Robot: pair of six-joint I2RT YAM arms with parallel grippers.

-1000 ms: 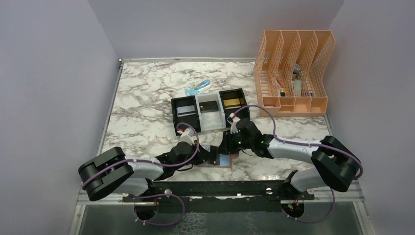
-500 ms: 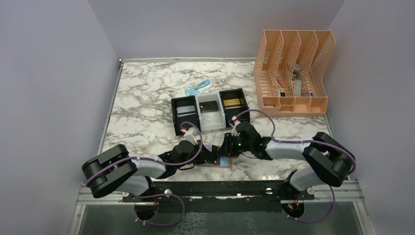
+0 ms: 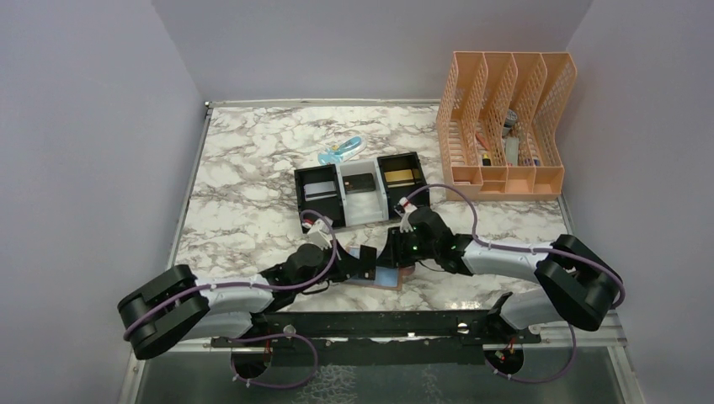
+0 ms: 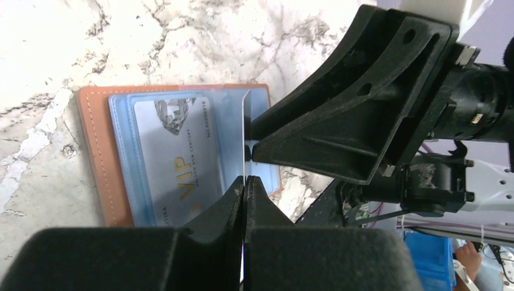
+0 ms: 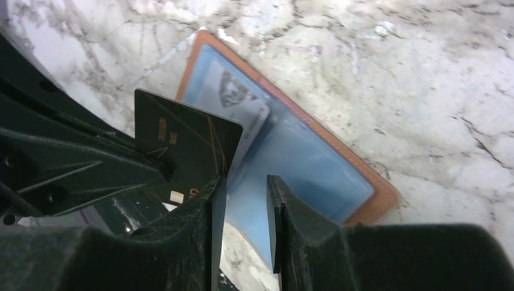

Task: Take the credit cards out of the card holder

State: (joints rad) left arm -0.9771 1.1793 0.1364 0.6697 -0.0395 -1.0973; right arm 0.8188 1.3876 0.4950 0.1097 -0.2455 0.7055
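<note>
The card holder (image 4: 94,145) lies open on the marble near the front edge, tan leather with pale blue pockets (image 5: 303,163). A silvery VIP credit card (image 4: 176,157) sits in its left pocket. My left gripper (image 4: 245,179) is shut on a black credit card (image 5: 182,136) with gold lines, held on edge above the pockets and seen as a thin line (image 4: 244,121) in the left wrist view. My right gripper (image 5: 245,182) stands partly open right beside that card, its fingers (image 5: 276,206) over the blue pocket with nothing gripped. From above, both grippers meet over the holder (image 3: 389,278).
A black-and-white three-compartment tray (image 3: 340,210) behind the holder has a silvery, a dark and a gold card in its slots. A blue-white item (image 3: 341,151) lies beyond it. An orange file rack (image 3: 505,126) stands at the back right.
The left arm's elbow has swung down and to the left, lifting the gripper with the black card slightly. The right gripper has stayed over the holder.
</note>
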